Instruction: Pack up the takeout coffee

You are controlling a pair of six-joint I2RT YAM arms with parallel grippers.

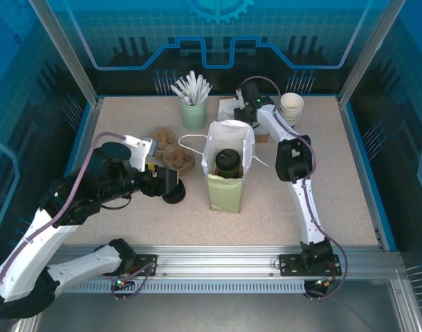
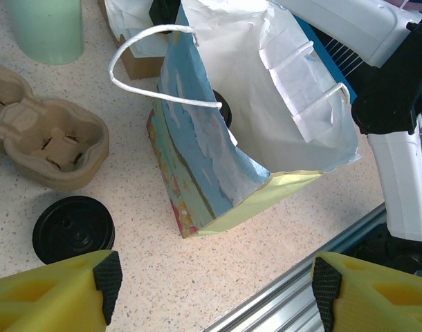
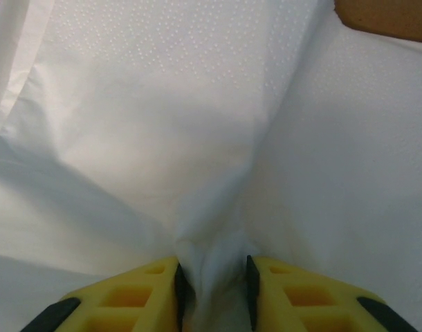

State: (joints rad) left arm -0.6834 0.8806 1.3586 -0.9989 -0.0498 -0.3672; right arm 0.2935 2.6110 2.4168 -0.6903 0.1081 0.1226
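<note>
Standing upright inside the paper bag point(image 1: 225, 197), the takeout coffee point(image 1: 227, 162) is flanked: left gripper point(image 2: 216, 277) held apart leftward, right gripper point(image 3: 212, 290), nearer, pinched on a napkin point(image 3: 197, 138) just behind the bag.

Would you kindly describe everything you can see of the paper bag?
The paper bag stands upright mid-table, mouth open. Inside it is white; one outer face is pale yellow-green, another printed in blue. Two white twisted-cord handles loop out from its creased rim. The takeout coffee sits inside, black lid up. It rests on the speckled table.
</note>
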